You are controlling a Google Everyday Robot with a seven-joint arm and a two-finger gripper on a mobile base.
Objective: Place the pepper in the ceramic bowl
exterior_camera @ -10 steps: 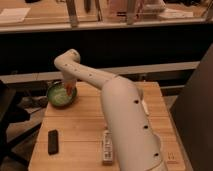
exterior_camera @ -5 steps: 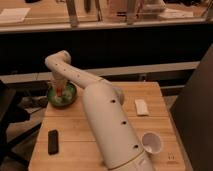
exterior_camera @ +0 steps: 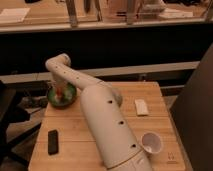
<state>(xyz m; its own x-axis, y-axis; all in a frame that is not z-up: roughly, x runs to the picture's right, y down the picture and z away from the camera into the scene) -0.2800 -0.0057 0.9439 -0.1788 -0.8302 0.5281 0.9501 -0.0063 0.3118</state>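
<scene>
The green ceramic bowl [exterior_camera: 70,100] stands at the far left corner of the wooden table. My arm runs from the bottom middle up to the left, bends, and comes down into the bowl. The gripper [exterior_camera: 59,89] is right over the bowl's inside. A small orange-red pepper [exterior_camera: 61,93] shows at the gripper's tip, inside the bowl's rim. I cannot tell whether it is held or lies in the bowl.
A white cup [exterior_camera: 151,142] stands at the front right of the table [exterior_camera: 85,135]. A small white block [exterior_camera: 141,106] lies at the right middle. A black flat object [exterior_camera: 53,141] lies at the front left. A dark counter runs behind the table.
The arm has swung left and its end has come down over the bowl. The cup and white block, covered before, now show.
</scene>
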